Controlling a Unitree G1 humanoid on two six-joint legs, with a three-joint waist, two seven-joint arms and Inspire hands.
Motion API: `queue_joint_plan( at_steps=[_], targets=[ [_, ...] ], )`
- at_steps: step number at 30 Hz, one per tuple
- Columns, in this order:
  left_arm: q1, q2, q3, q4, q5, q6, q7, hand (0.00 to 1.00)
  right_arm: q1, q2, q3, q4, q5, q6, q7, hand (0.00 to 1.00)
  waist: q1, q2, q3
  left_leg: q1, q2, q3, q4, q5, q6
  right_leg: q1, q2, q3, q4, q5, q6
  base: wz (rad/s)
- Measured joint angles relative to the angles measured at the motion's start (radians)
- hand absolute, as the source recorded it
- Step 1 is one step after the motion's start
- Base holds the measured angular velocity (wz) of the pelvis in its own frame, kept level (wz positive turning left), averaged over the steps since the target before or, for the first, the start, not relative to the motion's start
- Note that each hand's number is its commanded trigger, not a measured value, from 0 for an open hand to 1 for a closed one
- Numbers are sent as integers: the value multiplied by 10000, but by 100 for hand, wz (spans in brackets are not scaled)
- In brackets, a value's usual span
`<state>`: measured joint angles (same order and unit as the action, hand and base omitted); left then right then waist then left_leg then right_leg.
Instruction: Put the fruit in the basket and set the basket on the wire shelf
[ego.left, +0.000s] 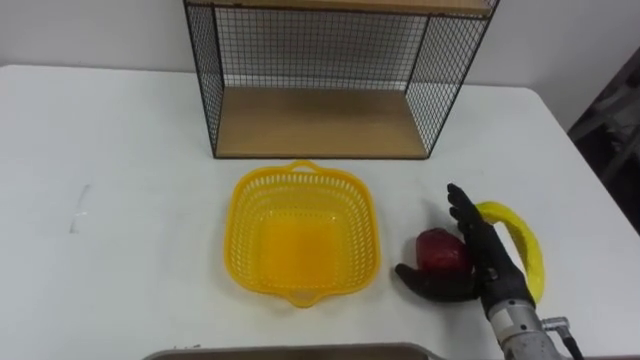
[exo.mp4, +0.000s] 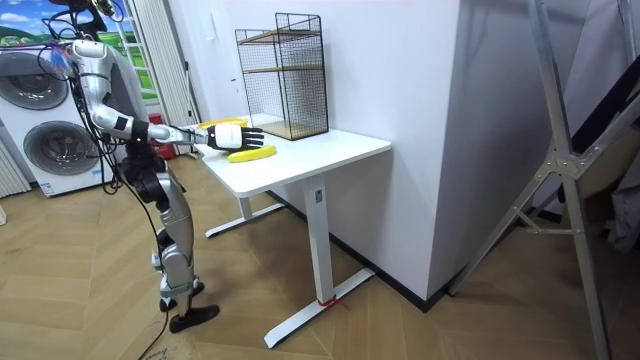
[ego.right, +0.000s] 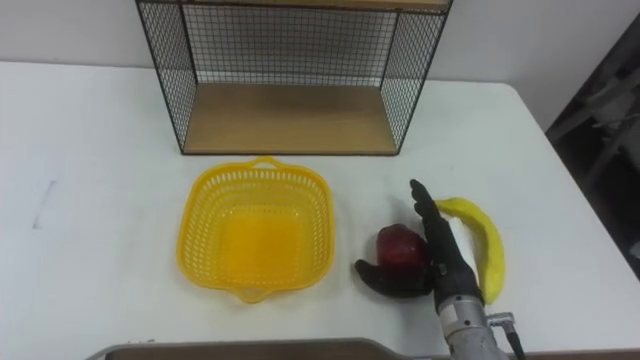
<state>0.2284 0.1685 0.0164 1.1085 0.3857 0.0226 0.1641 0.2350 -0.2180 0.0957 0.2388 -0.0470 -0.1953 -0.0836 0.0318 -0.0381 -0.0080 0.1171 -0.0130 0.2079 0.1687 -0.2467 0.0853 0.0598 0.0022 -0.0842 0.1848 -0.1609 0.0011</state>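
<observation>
Sitting w/in crook of right hand (ego.left: 490, 268): apple (ego.left: 440, 249).

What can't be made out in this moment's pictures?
- Eye views: the right hand covers the right side of the apple, so contact there cannot be told.
- Eye views: the same hand hides part of the banana.
- Eye views: the wire shelf is cut off by the top edge.
- Room view: the basket is small and partly behind the hand, so its inside is unreadable.
</observation>
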Motion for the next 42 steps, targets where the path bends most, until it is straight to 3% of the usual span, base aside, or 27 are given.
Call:
queue_joint_plan(
  at_steps=[10,22,33,36,39,42],
  targets=[
    [101,24,-7,-592,9,71,-73,0,-603,31,-536,951,-802,-44,-783,100,-70,25,-4,145,10,-196,-3,-36,-34,289,19,-103,-185,34,0,5],
    [172,34,-4,-736,9,210,-71,0,-606,73,-592,981,-796,-53,-979,100,-77,36,-9,176,8,-204,-46,-37,-36,424,21,-91,-344,39,5,0],
    [302,25,1,-721,13,165,-11,0,-572,300,-593,825,326,-1,-1014,100,-62,22,-6,200,10,-199,-36,-38,-37,387,26,-61,-334,39,4,0],
    [292,6,2,-713,16,108,-23,0,-524,324,-625,517,431,85,-868,100,-99,43,-14,26,8,-199,7,-38,-37,222,30,-49,-300,44,-4,0],
    [257,-28,-26,-465,-5,82,-34,0,-476,310,-684,-85,432,435,-643,100,-121,155,-9,-42,8,-148,-3,-36,-37,109,57,11,-275,49,-11,-5],
    [177,-25,-215,-277,-9,81,-34,0,-472,297,-396,-786,404,589,-656,100,-133,323,61,-24,9,-120,-4,-31,-33,55,85,18,-148,49,-11,-2]
  ],
)
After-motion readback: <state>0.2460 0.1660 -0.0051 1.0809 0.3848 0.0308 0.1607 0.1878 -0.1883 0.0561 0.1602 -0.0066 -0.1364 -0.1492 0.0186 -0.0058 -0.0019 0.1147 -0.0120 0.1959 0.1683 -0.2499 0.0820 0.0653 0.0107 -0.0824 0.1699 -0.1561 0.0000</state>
